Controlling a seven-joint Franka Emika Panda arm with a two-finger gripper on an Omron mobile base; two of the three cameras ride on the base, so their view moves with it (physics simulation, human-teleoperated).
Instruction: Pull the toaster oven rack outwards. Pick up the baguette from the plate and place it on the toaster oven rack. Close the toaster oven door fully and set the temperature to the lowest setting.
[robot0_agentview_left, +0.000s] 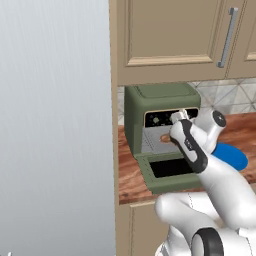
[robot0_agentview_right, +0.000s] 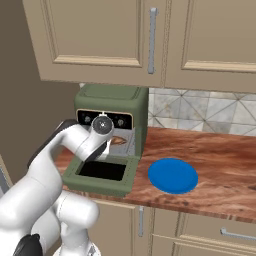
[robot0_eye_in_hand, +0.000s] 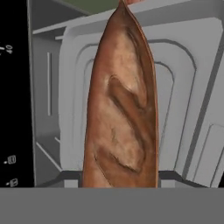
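Toaster oven (robot0_agentview_right: 111, 102) stands at the left end of the counter (robot0_agentview_right: 215, 165), its door (robot0_agentview_right: 102, 176) dropped flat and open. Gripper (robot0_agentview_left: 176, 120) is at the oven mouth — the baguette (robot0_eye_in_hand: 121, 109) fills the hand view, in the cavity; whether the jaws grip it, cannot tell. Blue plate (robot0_agentview_right: 173, 175) sits bare to the right.

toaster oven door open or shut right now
Open. The toaster oven door lies folded down flat on the counter in front of the toaster oven, leaving the grey cavity exposed.
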